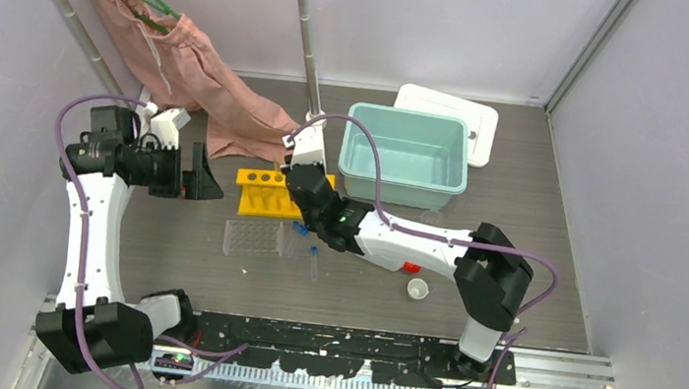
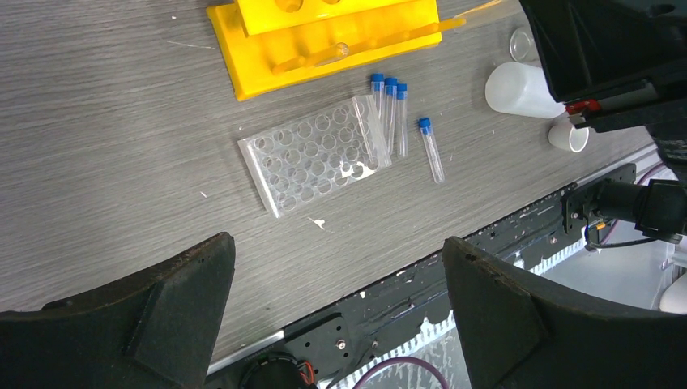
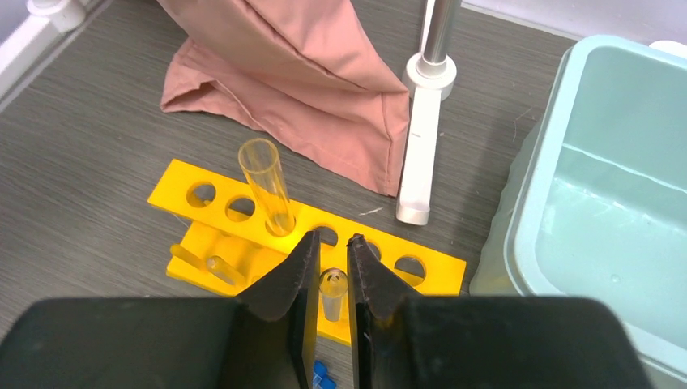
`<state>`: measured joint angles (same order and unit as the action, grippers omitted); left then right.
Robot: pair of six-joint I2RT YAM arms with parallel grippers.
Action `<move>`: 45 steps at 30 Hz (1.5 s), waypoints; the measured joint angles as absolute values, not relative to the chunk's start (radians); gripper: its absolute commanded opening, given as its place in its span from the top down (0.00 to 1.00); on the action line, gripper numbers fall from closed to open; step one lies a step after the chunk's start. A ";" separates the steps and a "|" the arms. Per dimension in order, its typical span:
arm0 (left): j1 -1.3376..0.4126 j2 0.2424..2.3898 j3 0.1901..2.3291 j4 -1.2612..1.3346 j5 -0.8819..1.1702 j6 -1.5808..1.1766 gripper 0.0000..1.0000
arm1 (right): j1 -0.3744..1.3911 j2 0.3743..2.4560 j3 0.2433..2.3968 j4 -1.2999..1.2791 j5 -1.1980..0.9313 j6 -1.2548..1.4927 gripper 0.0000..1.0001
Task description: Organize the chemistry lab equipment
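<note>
Currently the right gripper (image 3: 332,240) hangs over the yellow plastic tube rack (image 3: 243,212), its jaws pinching a short clear open-mouthed tube (image 3: 332,285). That tube stands upright, long axis vertical, mouth up toward the wrist camera and lower end at the near edge of the rack's top plate. Whether it has entered a hole I cannot tell.

The rack lies with its long axis running left to right across the counter (image 1: 165,252), its row of round holes facing up. A taller clear tube (image 3: 266,182) sits in the third hole from the rack's left end in the right wrist view. It leans, mouth up and tipped toward the pink cloth garment (image 3: 308,89) behind the rack. Another clear tube (image 2: 317,57) stands upright on the rack's lower shelf, over one of its pegs.

Just in front of the rack, a clear rectangular well tray (image 2: 312,156) lies flat. Three slim clear blue-capped tubes (image 2: 390,113) lie side by side against the tray's short edge, caps toward the rack and long axes running away from it. A fourth blue-capped tube (image 2: 432,151) lies a little apart, pointing the same way.

In front and to the right of the rack are a white squeeze bottle (image 2: 518,89), partly hidden by the right arm, and a tiny white cup (image 2: 567,136) beside it. The left gripper (image 1: 209,176) hovers just left of the rack, jaws spread wide around nothing. A pale teal plastic bin (image 1: 400,191) stands behind the rack to its right.
</note>
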<state>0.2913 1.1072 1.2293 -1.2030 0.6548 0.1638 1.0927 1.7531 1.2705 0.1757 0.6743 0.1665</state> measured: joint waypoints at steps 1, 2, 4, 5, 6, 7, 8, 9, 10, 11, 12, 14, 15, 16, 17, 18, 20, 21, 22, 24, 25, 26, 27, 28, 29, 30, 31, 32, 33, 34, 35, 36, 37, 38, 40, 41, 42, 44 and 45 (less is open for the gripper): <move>0.291 1.108 1.229 -1.203 0.654 0.164 0.00 | 1.093 1.755 1.265 0.179 0.677 0.167 0.99; 0.291 1.109 1.229 -1.203 0.654 0.164 0.00 | 1.093 1.759 1.258 0.182 0.680 0.167 0.99; 0.291 1.109 1.229 -1.203 0.653 0.164 0.00 | 1.093 1.765 1.246 0.187 0.684 0.167 0.99; 0.291 1.109 1.229 -1.203 0.653 0.164 0.00 | 1.093 1.768 1.242 0.188 0.686 0.168 0.99; 0.291 1.109 1.229 -1.203 0.652 0.164 0.00 | 1.093 1.772 1.238 0.189 0.687 0.168 0.99; 0.291 1.109 1.229 -1.203 0.651 0.164 0.00 | 1.093 1.775 1.234 0.191 0.689 0.169 0.99; 0.291 1.109 1.229 -1.203 0.650 0.164 0.00 | 1.093 1.779 1.231 0.194 0.690 0.169 0.99; 0.291 1.109 1.229 -1.203 0.650 0.164 0.00 | 1.093 1.782 1.228 0.195 0.691 0.171 0.99; 0.291 1.109 1.229 -1.203 0.649 0.164 0.00 | 1.093 1.785 1.226 0.196 0.693 0.172 0.99; 0.291 1.109 1.229 -1.203 0.649 0.164 0.00 | 1.093 1.788 1.224 0.199 0.694 0.173 0.99; 0.291 1.109 1.229 -1.203 0.648 0.164 0.00 | 1.093 1.790 1.222 0.202 0.695 0.175 0.99; 0.291 1.109 1.229 -1.203 0.647 0.164 0.00 | 1.093 1.792 1.218 0.208 0.695 0.179 0.99; 0.291 1.109 1.229 -1.203 0.647 0.164 0.00 | 1.093 1.792 1.217 0.209 0.695 0.182 0.99; 0.291 1.109 1.229 -1.203 0.647 0.164 0.00 | 1.093 1.793 1.216 0.210 0.696 0.183 0.99; 0.291 1.109 1.229 -1.203 0.647 0.164 0.00 | 1.093 1.794 1.216 0.212 0.696 0.186 0.99; 0.291 1.109 1.229 -1.203 0.647 0.164 0.00 | 1.093 1.796 1.216 0.213 0.696 0.187 0.99; 0.291 1.109 1.229 -1.203 0.647 0.164 0.00 | 1.093 1.798 1.215 0.219 0.698 0.188 0.99; 0.291 1.109 1.229 -1.203 0.647 0.165 0.00 | 1.093 1.800 1.215 0.223 0.699 0.189 0.99; 0.291 1.109 1.229 -1.203 0.646 0.165 0.00 | 1.093 1.802 1.215 0.227 0.699 0.189 0.99; 0.291 1.109 1.229 -1.203 0.646 0.164 0.00 | 1.093 1.805 1.215 0.234 0.700 0.190 0.99; 0.291 1.109 1.229 -1.203 0.646 0.165 0.00 | 1.093 1.807 1.215 0.239 0.702 0.190 0.99; 0.291 1.109 1.229 -1.203 0.646 0.164 0.00 | 1.093 1.808 1.215 0.242 0.702 0.190 0.99; 0.291 1.109 1.229 -1.203 0.646 0.165 0.00 | 1.093 1.809 1.215 0.246 0.703 0.190 0.99; 0.291 1.109 1.229 -1.203 0.646 0.164 0.00 | 1.093 1.810 1.214 0.250 0.703 0.190 0.99; 0.291 1.109 1.229 -1.203 0.646 0.164 0.00 | 1.093 1.813 1.213 0.256 0.706 0.190 0.99; 0.291 1.109 1.229 -1.203 0.646 0.165 0.00 | 1.092 1.815 1.213 0.263 0.706 0.190 0.99; 0.291 1.109 1.229 -1.203 0.645 0.164 0.00 | 1.091 1.816 1.213 0.266 0.707 0.190 0.99; 0.291 1.109 1.229 -1.203 0.643 0.164 0.00 | 1.091 1.818 1.212 0.271 0.709 0.190 0.99; 0.291 1.109 1.229 -1.203 0.642 0.164 0.00 | 1.091 1.820 1.211 0.277 0.710 0.190 0.99; 0.291 1.109 1.229 -1.203 0.641 0.165 0.00 | 1.091 1.820 1.211 0.281 0.712 0.190 0.99; 0.291 1.109 1.229 -1.203 0.639 0.164 0.00 | 1.091 1.820 1.209 0.284 0.713 0.190 0.99; 0.291 1.109 1.229 -1.203 0.638 0.165 0.00 | 1.091 1.820 1.207 0.287 0.714 0.191 0.99; 0.291 1.109 1.229 -1.203 0.638 0.165 0.00 | 1.091 1.820 1.206 0.291 0.715 0.191 0.99; 0.291 1.109 1.229 -1.203 0.637 0.164 0.00 | 1.091 1.820 1.206 0.291 0.715 0.190 0.99; 0.291 1.109 1.229 -1.203 0.636 0.165 0.00 | 1.091 1.820 1.206 0.291 0.715 0.190 0.99; 0.291 1.109 1.229 -1.203 0.636 0.164 0.00 | 1.091 1.820 1.206 0.291 0.715 0.190 0.99; 0.291 1.109 1.229 -1.203 0.636 0.164 0.00 | 1.091 1.820 1.206 0.291 0.715 0.190 0.99; 0.291 1.109 1.229 -1.203 0.636 0.164 0.00 | 1.091 1.818 1.206 0.290 0.715 0.190 0.99; 0.291 1.109 1.229 -1.203 0.636 0.164 0.00 | 1.091 1.817 1.206 0.287 0.715 0.189 0.99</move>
<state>0.2913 1.1091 1.2293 -1.2030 0.6357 0.1642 1.0912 1.8168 1.2057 0.2871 0.7151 0.1894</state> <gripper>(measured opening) 0.996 0.213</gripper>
